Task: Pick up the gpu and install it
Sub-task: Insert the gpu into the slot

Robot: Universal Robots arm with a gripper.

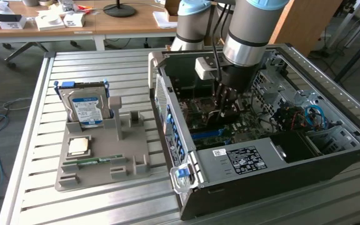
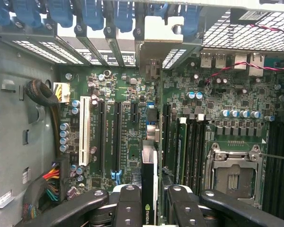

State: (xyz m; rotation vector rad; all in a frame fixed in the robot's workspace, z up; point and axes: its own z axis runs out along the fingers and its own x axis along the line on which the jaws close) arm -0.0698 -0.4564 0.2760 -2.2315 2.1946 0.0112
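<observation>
Black fingers of the gripper are clamping the gpu edge-on between them, and I am holding it over the green motherboard inside the computer case. In the exterior view, I am reading the hard drive at nine o'clock from the case, standing in its grey tray.

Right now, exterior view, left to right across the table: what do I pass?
hard drive → blue case latch → gripper holding the gpu → blue cables
</observation>
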